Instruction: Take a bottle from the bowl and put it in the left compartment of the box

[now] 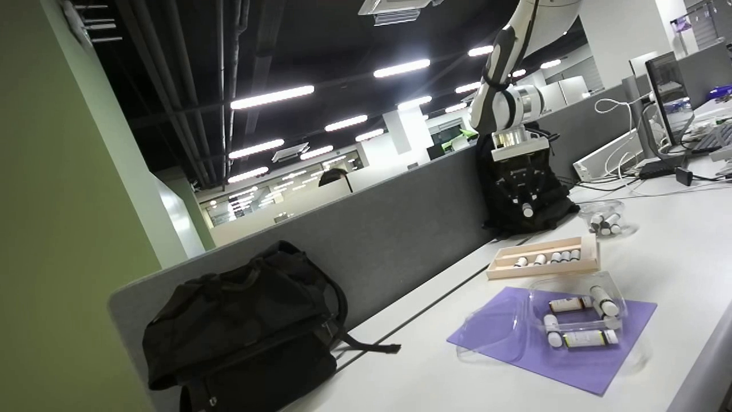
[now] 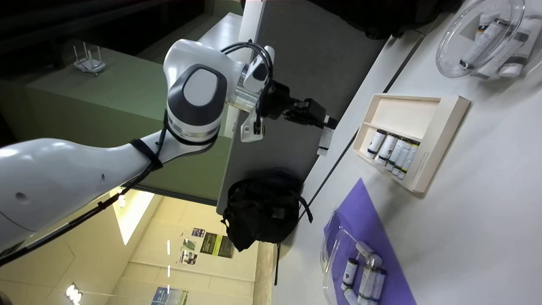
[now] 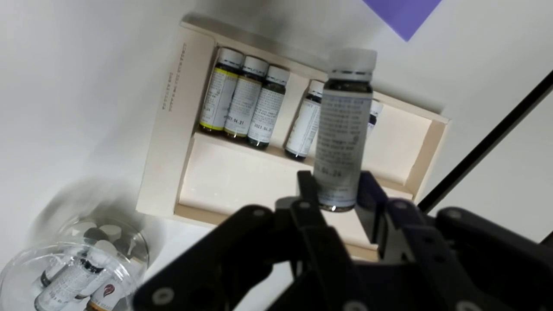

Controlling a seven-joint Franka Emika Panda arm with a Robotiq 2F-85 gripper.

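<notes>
The gripper clasps a bottle above the box, with the bowl at eight o'clock in the wrist view

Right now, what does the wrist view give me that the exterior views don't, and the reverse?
Only the wrist view: readable date print starting 2023.04 on a bottle label in the box.

Only the exterior views: the white arm, a black backpack, the grey partition and the grouped bottles at the purple mat.

Shared: gripper closed on the held bottle; five bottles in the box, one mostly hidden in the wrist view; clear bowl with bottles; purple mat, just a corner in the wrist view.
</notes>
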